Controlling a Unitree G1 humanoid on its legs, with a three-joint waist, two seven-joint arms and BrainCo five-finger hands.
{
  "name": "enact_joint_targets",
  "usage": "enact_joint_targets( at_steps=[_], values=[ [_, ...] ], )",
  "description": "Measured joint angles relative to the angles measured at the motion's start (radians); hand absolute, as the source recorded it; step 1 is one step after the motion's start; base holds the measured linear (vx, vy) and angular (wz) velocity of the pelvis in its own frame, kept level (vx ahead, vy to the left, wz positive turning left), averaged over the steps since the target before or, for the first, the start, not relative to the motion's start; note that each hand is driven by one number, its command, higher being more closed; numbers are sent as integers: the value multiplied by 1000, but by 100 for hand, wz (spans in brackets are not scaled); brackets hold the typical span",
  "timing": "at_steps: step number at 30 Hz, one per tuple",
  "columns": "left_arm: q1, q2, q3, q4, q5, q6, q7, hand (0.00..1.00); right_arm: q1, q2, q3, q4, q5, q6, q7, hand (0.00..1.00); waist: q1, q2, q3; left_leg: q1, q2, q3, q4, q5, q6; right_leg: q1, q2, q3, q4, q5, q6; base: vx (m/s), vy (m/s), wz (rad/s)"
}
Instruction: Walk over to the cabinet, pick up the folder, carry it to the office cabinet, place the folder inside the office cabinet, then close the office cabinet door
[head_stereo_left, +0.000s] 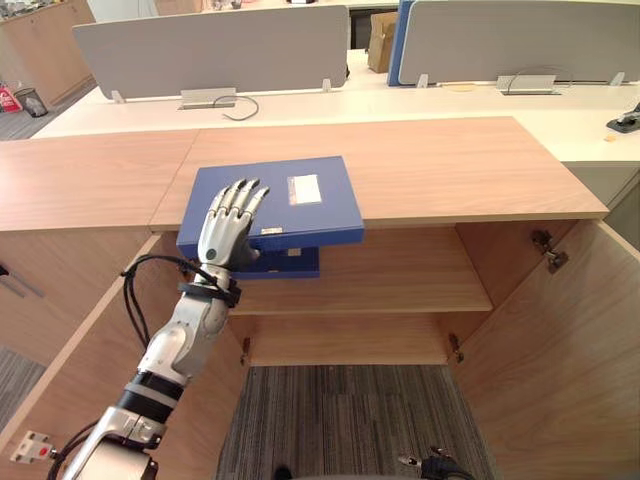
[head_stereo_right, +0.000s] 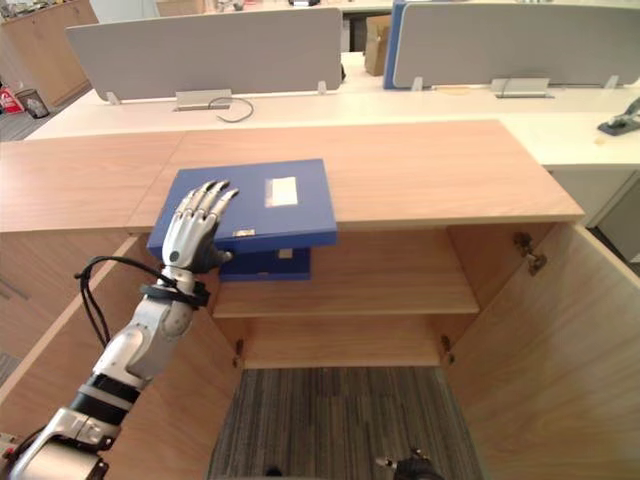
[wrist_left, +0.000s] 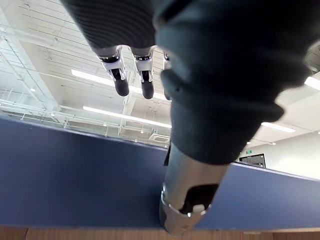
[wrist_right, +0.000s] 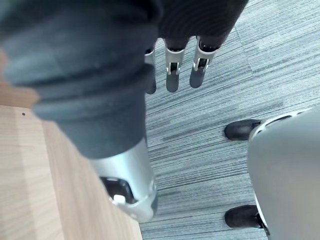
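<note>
Folder (head_stereo_left: 300, 205) is on the cabinet top (head_stereo_left: 450, 165), not inside. You're looking at a flat, plain blue box-type file with a small white label (head_stereo_left: 304, 189) on its upper face. It lies slightly skewed, and its near edge sticks out past the front lip of the top, above the open compartment. A darker blue piece shows just under that overhanging edge (you can't tell from the head views what it is).

Left hand (head_stereo_left: 228, 228) is at the folder's near left corner. The fingers (wrist_left: 120, 82) are straight and laid out over the upper face, and the thumb (wrist_left: 187, 200) is down in front of the blue front edge. It's not curled round anything. You can't tell whether the fingertips actually press on the cover.

Right hand (wrist_right: 172, 75) hangs low over the grey striped carpet (head_stereo_left: 340, 420), beside a wood panel, with its fingers loose and nothing in them.

Cabinet is open. The right door (head_stereo_left: 560, 350) and the left door (head_stereo_left: 75, 385) are both swung out toward you, with the inner shelf (head_stereo_left: 410, 275) exposed below the folder.
</note>
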Motion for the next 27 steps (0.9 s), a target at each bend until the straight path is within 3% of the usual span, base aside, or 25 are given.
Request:
enact_joint_targets(
  at_steps=[10, 11, 27],
  values=[
    [-34, 3, 0, 112, 6, 26, -19, 0, 0, 0, 0, 0, -6, 0, 0, 0, -16, -3, 4, 6, 2, 12, -3, -12, -3, -1, 0, 16, -2, 0, -1, -21, 11, -5],
    [-35, 3, 0, 116, 8, 26, -19, 100, -1, 0, 0, 0, -7, 0, 0, 0, -16, -4, 5, 6, 2, 13, -3, -12, -3, -1, 0, 16, -3, 0, -1, 0, 0, 0],
    [-148, 2, -1, 237, 78, 37, 1, 100, -18, -4, 2, 0, -44, 0, 0, 0, -28, -3, 24, 22, 2, 21, -3, -17, -3, 9, -1, 27, -4, 1, -2, -12, 2, -2]
  ],
)
